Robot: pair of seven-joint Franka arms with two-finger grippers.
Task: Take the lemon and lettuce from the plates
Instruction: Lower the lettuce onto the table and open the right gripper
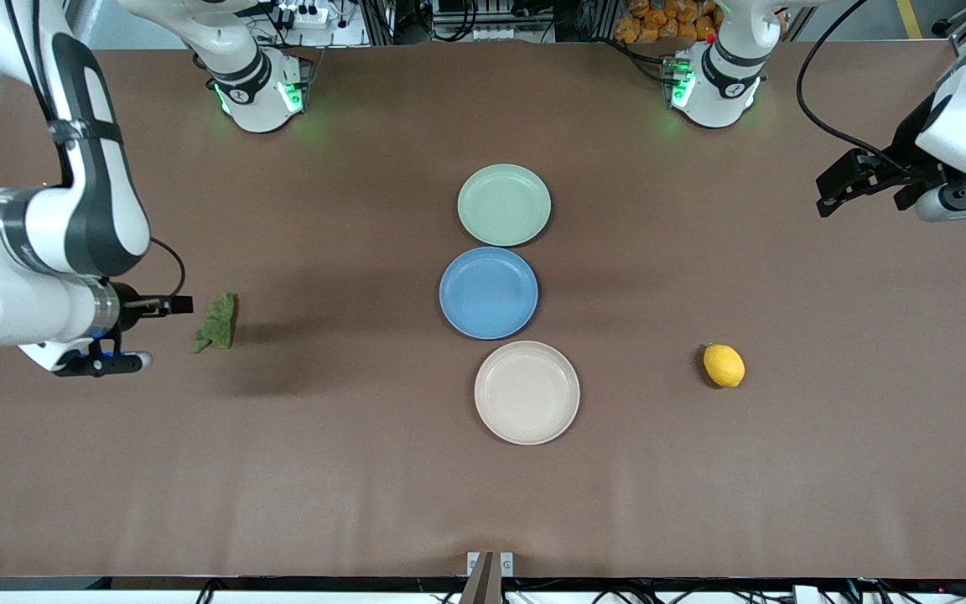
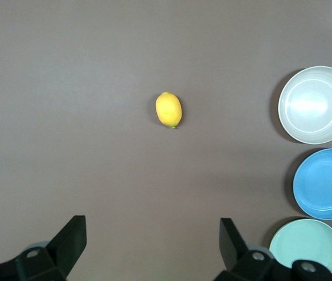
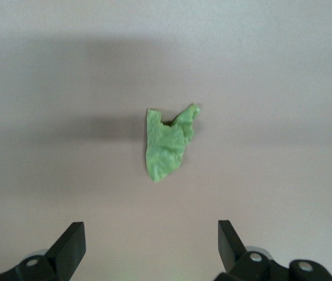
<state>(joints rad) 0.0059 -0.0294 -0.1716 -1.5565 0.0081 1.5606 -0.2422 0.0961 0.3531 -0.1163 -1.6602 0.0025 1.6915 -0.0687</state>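
Observation:
The yellow lemon (image 1: 724, 366) (image 2: 168, 109) lies on the bare brown table toward the left arm's end, beside the beige plate (image 1: 527, 393) (image 2: 316, 104) and apart from it. The green wrinkly lettuce (image 1: 216, 322) (image 3: 167, 146) lies flat on the table toward the right arm's end. The pale green plate (image 1: 504, 205) (image 2: 305, 244) and the beige plate both hold nothing. My left gripper (image 1: 825, 197) (image 2: 152, 221) hangs open over the table's edge at the left arm's end, well away from the lemon. Well above the table, my right gripper (image 1: 166, 332) (image 3: 151, 224) is open and holds nothing.
A blue plate (image 1: 489, 292) (image 2: 325, 183) with nothing on it sits between the green and beige plates, the three in a row down the table's middle. Both arm bases stand along the table's edge farthest from the front camera.

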